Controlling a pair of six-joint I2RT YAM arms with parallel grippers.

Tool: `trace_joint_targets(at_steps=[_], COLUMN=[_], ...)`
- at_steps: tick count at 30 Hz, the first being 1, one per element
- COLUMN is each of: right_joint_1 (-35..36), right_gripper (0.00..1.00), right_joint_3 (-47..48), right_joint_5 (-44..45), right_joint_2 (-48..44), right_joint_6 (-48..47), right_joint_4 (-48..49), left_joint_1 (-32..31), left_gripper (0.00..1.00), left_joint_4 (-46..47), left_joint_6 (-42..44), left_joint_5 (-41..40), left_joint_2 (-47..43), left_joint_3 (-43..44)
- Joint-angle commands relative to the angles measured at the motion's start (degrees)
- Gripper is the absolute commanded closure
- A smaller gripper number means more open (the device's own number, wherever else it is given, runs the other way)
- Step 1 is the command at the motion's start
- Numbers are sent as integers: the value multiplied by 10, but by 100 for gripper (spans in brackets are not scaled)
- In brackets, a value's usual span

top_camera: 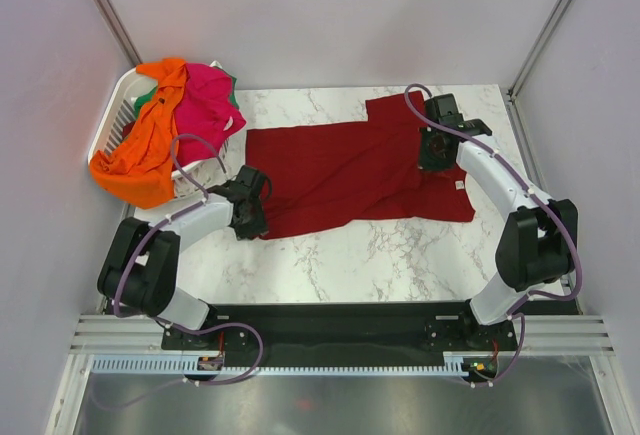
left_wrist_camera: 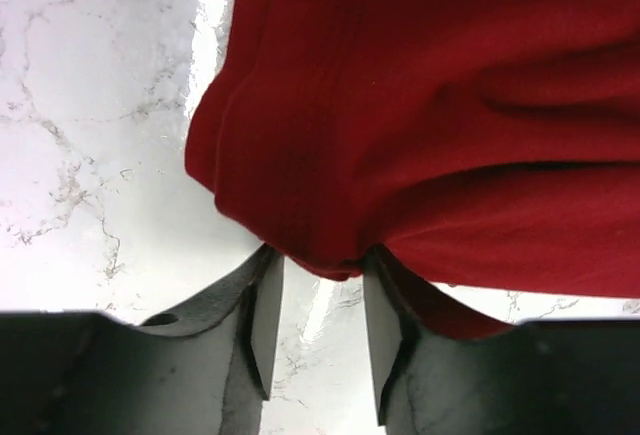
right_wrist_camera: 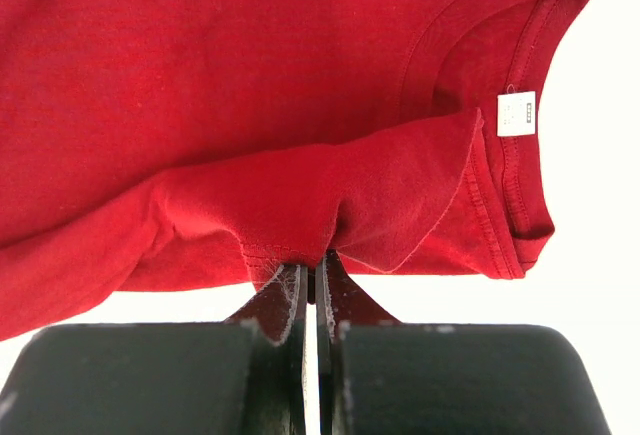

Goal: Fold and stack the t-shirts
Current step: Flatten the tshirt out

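A dark red t-shirt (top_camera: 350, 170) lies spread on the marble table, its white neck label (top_camera: 461, 185) at the right. My left gripper (top_camera: 252, 207) is at the shirt's near-left hem corner. In the left wrist view it (left_wrist_camera: 318, 260) is open, with the shirt (left_wrist_camera: 430, 85) bunched at the fingertips and its hem draped over the right finger. My right gripper (top_camera: 435, 147) is on the shirt's right part. In the right wrist view it (right_wrist_camera: 315, 265) is shut on a pinched fold of the shirt (right_wrist_camera: 220, 65) near the collar and label (right_wrist_camera: 516, 113).
A white slatted basket (top_camera: 112, 115) stands at the back left corner. It holds an orange shirt (top_camera: 145, 150) hanging over its rim, a hot pink shirt (top_camera: 205, 105) and a bit of green shirt (top_camera: 143, 102). Grey walls close the table on three sides.
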Motion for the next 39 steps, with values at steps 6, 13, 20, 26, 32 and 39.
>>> trace_joint_targets(at_steps=[6,13,20,26,32,39], right_joint_1=[6,11,32,73,114,118], right_gripper=[100,100,100,100,100,100], right_joint_3=[-5,-12,-51,-121,-191,-198], right_joint_5=[2,1,-7,-29,-51,-33], right_joint_2=[-22,-50,-131,-250,-343,-377], right_joint_6=[-5,-1,10,46,93,106], right_joint_4=[12,-3,-40,-72,-91,-96], left_joint_1=[1,0,0,0,-4,-4], left_gripper=[76,84,84,82,78,70], left_joint_4=[29,-29,-110,-165,-194,-206], left_joint_6=[-6,-13,-20,-39,-63,-74], left_joint_5=[4,23,76,113,141,150], left_joint_2=[-38,-99,-173,-258,-303,-321], left_joint_3=[-7,5,14,-2,-4,-12])
